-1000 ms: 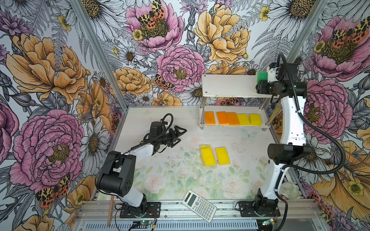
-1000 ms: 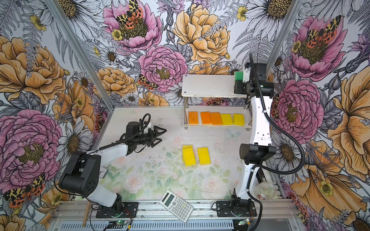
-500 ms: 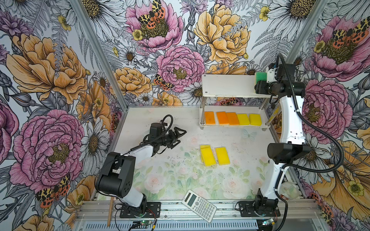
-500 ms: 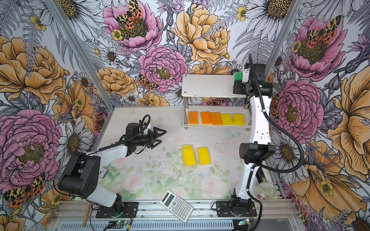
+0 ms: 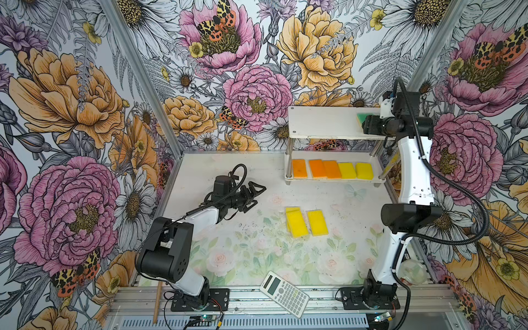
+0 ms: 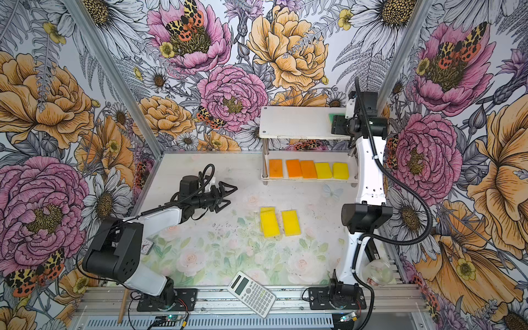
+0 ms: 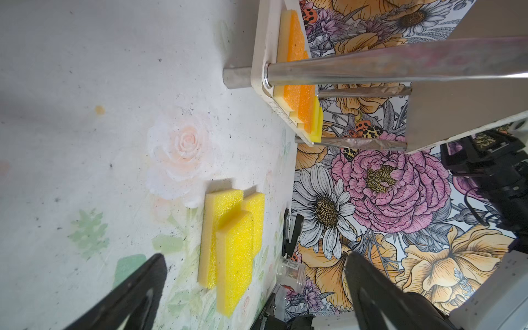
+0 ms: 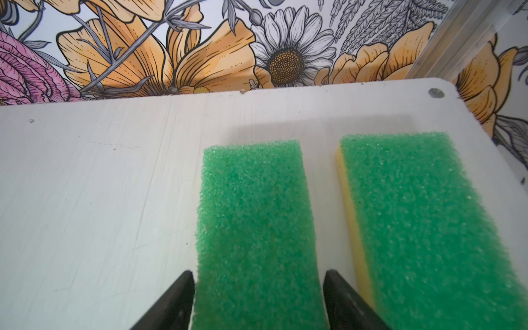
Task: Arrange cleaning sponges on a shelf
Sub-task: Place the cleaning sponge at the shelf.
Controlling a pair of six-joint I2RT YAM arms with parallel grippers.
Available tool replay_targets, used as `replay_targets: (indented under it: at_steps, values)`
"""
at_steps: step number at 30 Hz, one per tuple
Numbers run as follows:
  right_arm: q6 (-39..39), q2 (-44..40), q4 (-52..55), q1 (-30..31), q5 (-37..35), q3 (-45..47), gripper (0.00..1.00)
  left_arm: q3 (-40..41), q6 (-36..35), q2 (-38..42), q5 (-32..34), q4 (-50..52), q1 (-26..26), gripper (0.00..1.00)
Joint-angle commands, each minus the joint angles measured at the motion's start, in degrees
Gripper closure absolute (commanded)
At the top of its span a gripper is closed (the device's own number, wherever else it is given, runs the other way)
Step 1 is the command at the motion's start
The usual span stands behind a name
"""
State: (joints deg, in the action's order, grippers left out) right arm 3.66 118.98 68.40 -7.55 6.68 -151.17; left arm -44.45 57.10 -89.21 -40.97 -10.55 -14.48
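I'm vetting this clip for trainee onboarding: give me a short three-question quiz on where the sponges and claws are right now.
1. How many sponges lie on the lower shelf board?
2. True or false: the left claw grips a yellow sponge.
3. The pair of sponges on the top shelf board is: A orange, B green-topped, C plain yellow.
Key: 1: five. 2: false; it is open and empty. 3: B.
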Motion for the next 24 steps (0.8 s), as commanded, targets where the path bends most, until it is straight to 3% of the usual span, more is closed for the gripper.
replay_targets:
  at_steps: [1,13,24]
  values:
    - [1.0,0.8,-0.1,0.0,-1.1,0.3,0.26,0.2,-0.4,0.7,0.2,-0.9,0.0,0.01]
    - [2.5,0.6,-0.2,0.4,-2.5,0.4,0.32,0.5,-0.5,0.7,0.3,-0.9,0.1,0.01]
    - [2.5,0.7,-0.3,1.2,-4.6,0.3,0.30,0.4,-0.6,0.6,0.3,-0.9,0.0,0.01]
